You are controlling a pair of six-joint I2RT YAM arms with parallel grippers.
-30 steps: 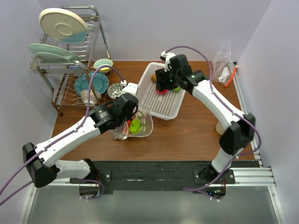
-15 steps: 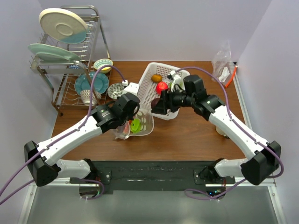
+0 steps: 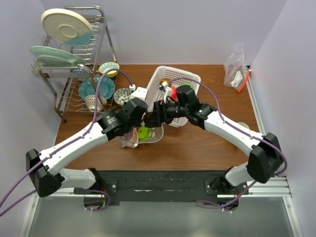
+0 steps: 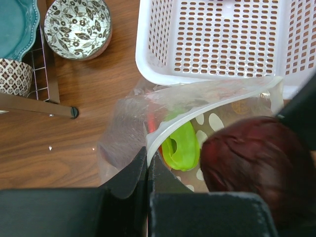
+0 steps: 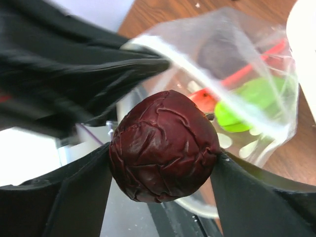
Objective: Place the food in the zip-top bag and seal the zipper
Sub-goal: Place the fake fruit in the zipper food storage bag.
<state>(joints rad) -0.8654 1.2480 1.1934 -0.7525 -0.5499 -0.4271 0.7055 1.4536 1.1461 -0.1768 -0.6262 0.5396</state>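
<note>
right claw (image 5: 165, 160), opening around dark purple piece (image 5: 163, 140), swung from basket (image 4: 143, 47) to zip-top bag (image 4: 123, 128) — left claw (image 4: 147, 170) pinches rim; drop due.

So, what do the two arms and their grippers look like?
The left arm and right arm have white shells with black joints. A purple cable loops along each one. The left gripper and right gripper are matt black with flat tapered fingers. No markings are readable.

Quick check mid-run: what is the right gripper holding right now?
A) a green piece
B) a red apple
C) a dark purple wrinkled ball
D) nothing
C: in the right wrist view the right gripper is opening around a dark purple wrinkled ball, with the clear bag behind it.
</note>
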